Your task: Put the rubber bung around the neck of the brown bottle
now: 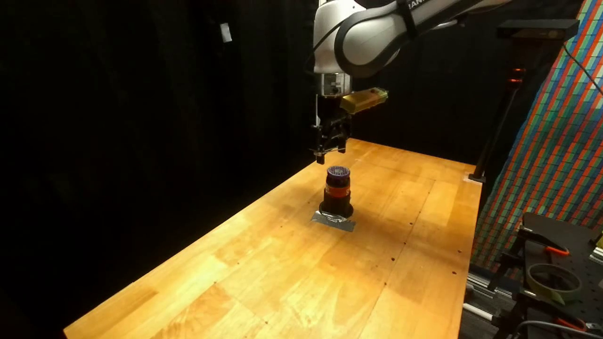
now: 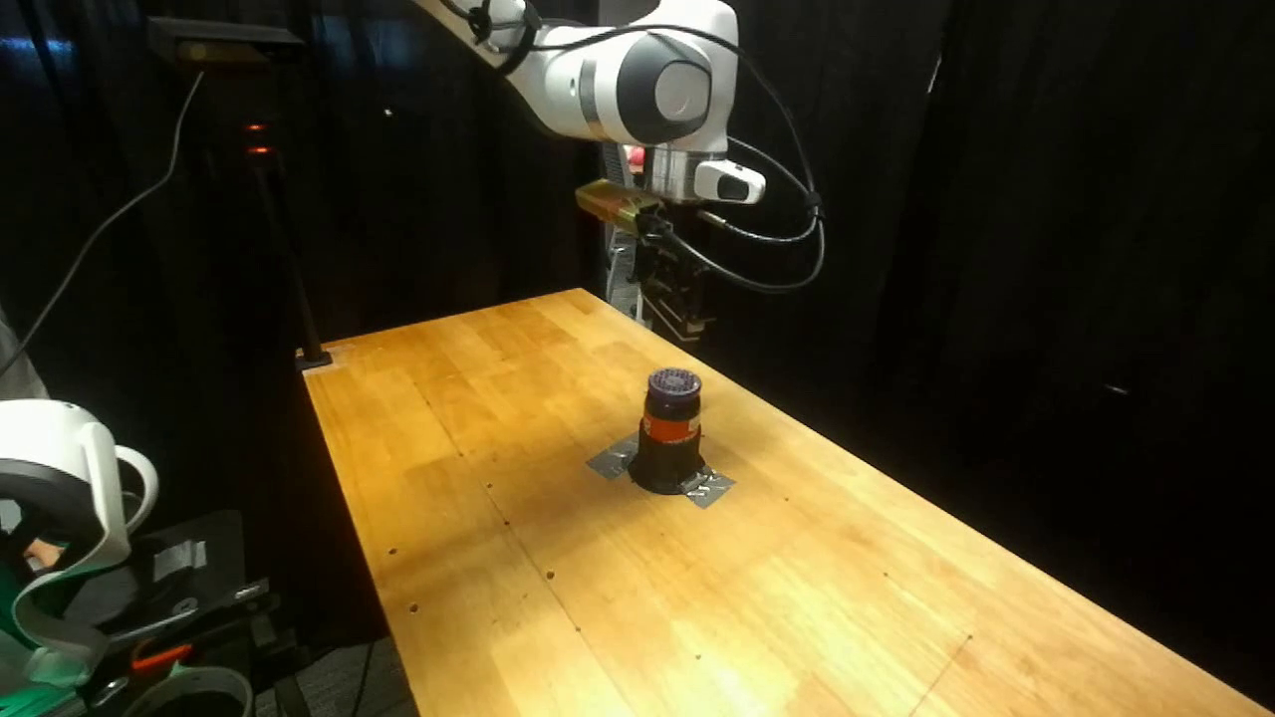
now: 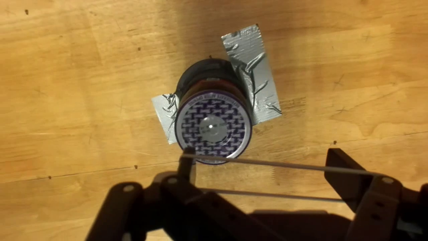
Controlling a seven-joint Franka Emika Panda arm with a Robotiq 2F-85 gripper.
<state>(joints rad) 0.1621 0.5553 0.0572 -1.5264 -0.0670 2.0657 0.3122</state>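
The brown bottle (image 1: 338,191) stands upright on the table, a small dark jar with an orange label and a purple-white patterned lid; it also shows in an exterior view (image 2: 670,430) and from above in the wrist view (image 3: 213,127). My gripper (image 1: 331,153) is above the bottle and apart from it. In the wrist view the gripper (image 3: 260,162) is open. A thin rubber band (image 3: 267,163), the only thing matching the rubber bung, is stretched around both fingers in two strands. The left fingertip overlaps the lid's lower edge in this view.
The bottle sits in a black round base (image 2: 662,470) held to the wooden table (image 2: 797,597) by grey tape (image 3: 254,73). A camera post (image 1: 490,136) stands at a table corner. A side cart (image 1: 560,263) with a tape roll is beside the table.
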